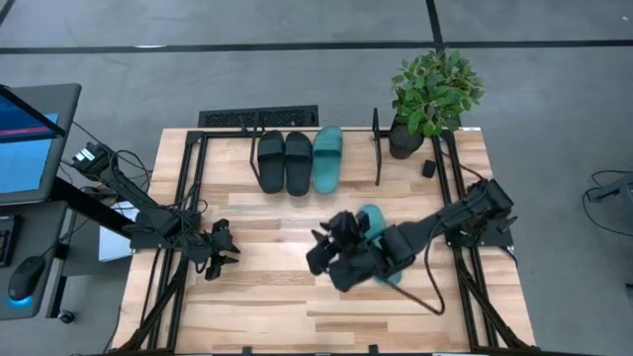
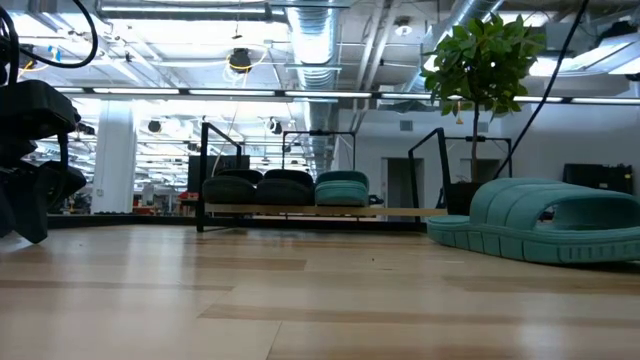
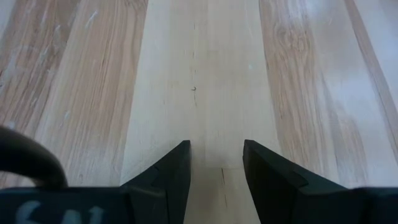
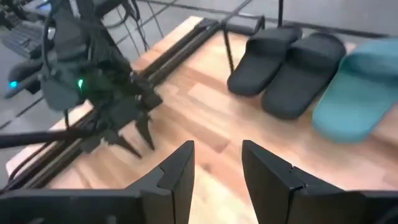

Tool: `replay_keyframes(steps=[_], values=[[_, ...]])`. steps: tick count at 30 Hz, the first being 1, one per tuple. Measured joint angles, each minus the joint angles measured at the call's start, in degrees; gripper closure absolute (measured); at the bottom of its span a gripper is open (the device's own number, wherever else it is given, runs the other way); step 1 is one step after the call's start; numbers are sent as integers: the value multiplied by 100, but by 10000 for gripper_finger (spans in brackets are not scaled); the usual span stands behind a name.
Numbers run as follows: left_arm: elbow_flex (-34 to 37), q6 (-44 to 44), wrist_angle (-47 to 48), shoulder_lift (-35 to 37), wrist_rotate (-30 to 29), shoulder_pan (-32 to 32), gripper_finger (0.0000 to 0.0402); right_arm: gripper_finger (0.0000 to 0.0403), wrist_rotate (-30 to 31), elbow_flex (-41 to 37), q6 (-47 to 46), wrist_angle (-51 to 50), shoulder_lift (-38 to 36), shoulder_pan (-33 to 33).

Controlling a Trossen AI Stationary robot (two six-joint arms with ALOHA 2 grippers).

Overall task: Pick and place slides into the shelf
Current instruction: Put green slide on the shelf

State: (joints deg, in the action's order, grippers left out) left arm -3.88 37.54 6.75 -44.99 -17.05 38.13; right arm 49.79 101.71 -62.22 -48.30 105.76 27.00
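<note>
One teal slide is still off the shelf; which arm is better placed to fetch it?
Probably the right: its pincer hangs open beside the loose teal slide. The left pincer, open too, sits farther away over bare table.

Even, soft overhead light fills the top-down picture; the wooden table (image 1: 287,297) looks bright, with only faint, short shadows under the arms. In the table-level picture, ceiling lamps (image 2: 238,60) in the upper half glare white and wash out the far room, while the near tabletop along the bottom is blurred. The teal sandal (image 2: 545,218) at the right edge looks soft. The right wrist picture is smeared with motion blur, worst at the upper left; the left wrist picture is sharp and evenly lit.
</note>
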Motion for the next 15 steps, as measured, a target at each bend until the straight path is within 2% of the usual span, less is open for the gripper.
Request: replay_keyframes(steps=[9, 11, 15], values=[[0, 0, -4, 0, -1, -1, 267, 278, 85, -5, -869, 52, 552, 164], [-1, 0, 1, 0, 0, -1, 267, 278, -106, 31, -979, 331, 661, 115], [-2, 0, -3, 0, -1, 0, 267, 278, -977, -3, -575, 819, 784, 64]])
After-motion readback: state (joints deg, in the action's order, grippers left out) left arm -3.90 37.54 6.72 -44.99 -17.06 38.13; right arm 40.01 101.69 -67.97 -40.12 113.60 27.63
